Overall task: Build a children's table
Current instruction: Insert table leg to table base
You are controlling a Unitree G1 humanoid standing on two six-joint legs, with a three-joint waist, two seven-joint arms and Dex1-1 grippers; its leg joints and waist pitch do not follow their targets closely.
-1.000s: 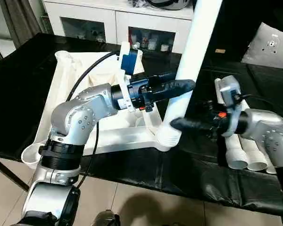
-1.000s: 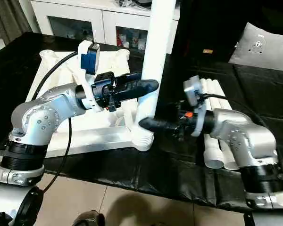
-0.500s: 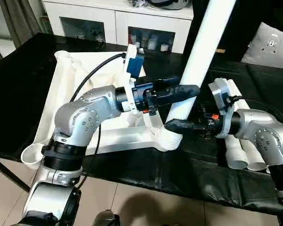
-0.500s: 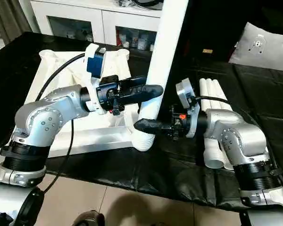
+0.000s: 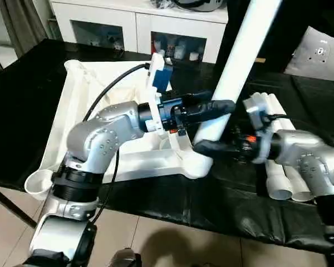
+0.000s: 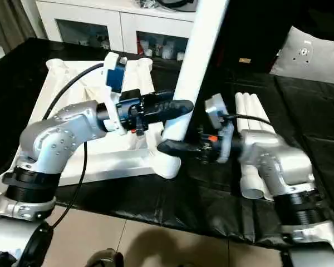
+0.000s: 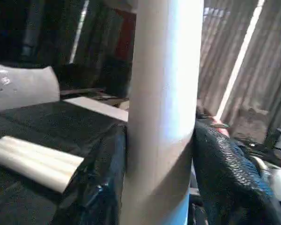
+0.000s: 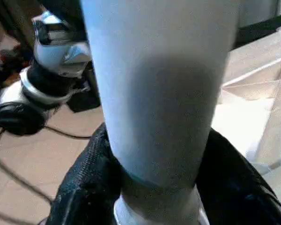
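The top lies underside up on the left of the black counter; its near-right corner socket takes the foot of one leg, which rises out of it leaning to the right; three spare legs lie side by side on the counter at the right, well apart from the socket.

What has changed in the last second: the ribbed collar at the leg's foot, which showed above the socket a second ago, is now out of sight, but the leg sits no deeper; the leg also leans further right than before; the right claw, which stood wider beside the leg, has narrowed onto it; I judge this leg to be nearly seated, with three sockets left to fill.

The left claw reaches in from the left and grips the leg a little above the socket, one black finger on each side of the tube, about half open and filled by it; the right claw comes in from the right, lower down, just above the socket, and clasps the leg's foot with its fingers pressed on both sides, also about half open.
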